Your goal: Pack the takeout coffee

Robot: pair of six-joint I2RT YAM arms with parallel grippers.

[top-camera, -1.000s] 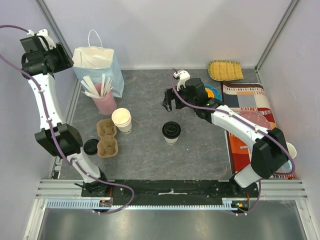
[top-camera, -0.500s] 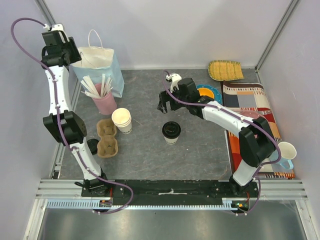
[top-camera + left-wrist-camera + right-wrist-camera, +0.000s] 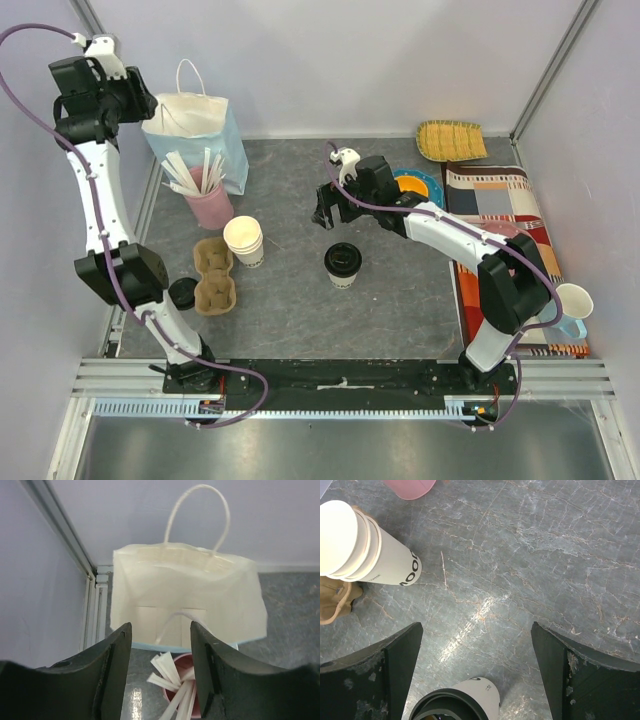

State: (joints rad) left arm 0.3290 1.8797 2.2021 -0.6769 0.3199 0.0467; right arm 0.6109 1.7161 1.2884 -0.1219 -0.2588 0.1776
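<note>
The bench (image 3: 300,310) is covered by a grey, stone-patterned surface with fine pale veins, glossy enough to catch a light patch in the right wrist view. Plain pale walls close it in on three sides, with aluminium posts in the far corners and an aluminium rail (image 3: 340,378) along the near edge where both arms are bolted.

The takeout coffee (image 3: 342,264) stands upright near the middle of the bench, black lid on, touching nothing. The right end effector (image 3: 330,210) hangs just beyond it, fingers spread wide and empty. In the right wrist view the takeout coffee (image 3: 470,698) sits at the bottom edge, between the lines of the two fingers, while the right end effector (image 3: 476,630) frames bare surface.

The left end effector (image 3: 135,100) is raised at the far-left corner over a white paper bag (image 3: 195,125). Its jaws are apart with nothing between them, and the left wrist view looks past the left end effector (image 3: 160,630) into the white paper bag (image 3: 185,600), whose mouth is open.

In front of the bag is a pink cup of white sticks (image 3: 208,200), then stacked paper cups (image 3: 244,241) beside a cardboard cup carrier (image 3: 214,275). A patterned cloth (image 3: 500,200) lies along the right side, with a yellow woven tray (image 3: 451,139) at the far edge.
</note>
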